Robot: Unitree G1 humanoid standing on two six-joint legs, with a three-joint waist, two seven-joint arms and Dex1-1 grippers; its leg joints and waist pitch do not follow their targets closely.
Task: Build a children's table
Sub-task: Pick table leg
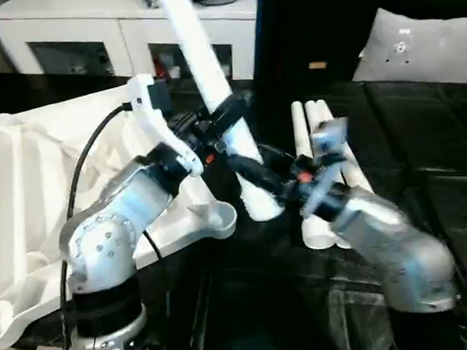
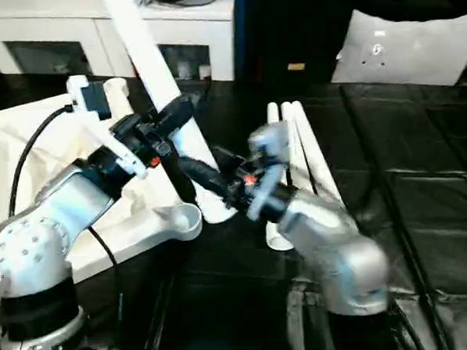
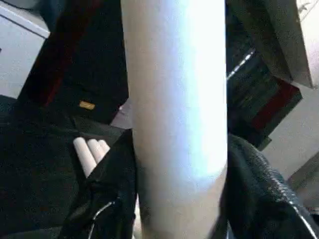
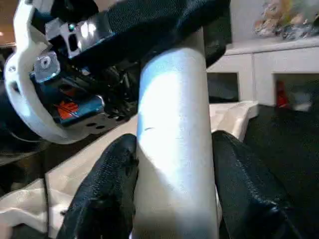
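text: none legible | labels: none legible | numbers: none legible

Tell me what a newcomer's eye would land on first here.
A long white leg slants up across the middle, gripped by both the left gripper and, lower down, the right gripper. Left of it lies the upturned table top, one round corner socket near the leg's lower end. Spare legs lie on the dark surface at right.

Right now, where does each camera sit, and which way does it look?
Head views: look forward and down on the long white plastic table leg, the left gripper and the right gripper.
Left wrist view: along its black fingers, which clamp that leg.
Right wrist view: same leg, lower down.
All views share this leg.
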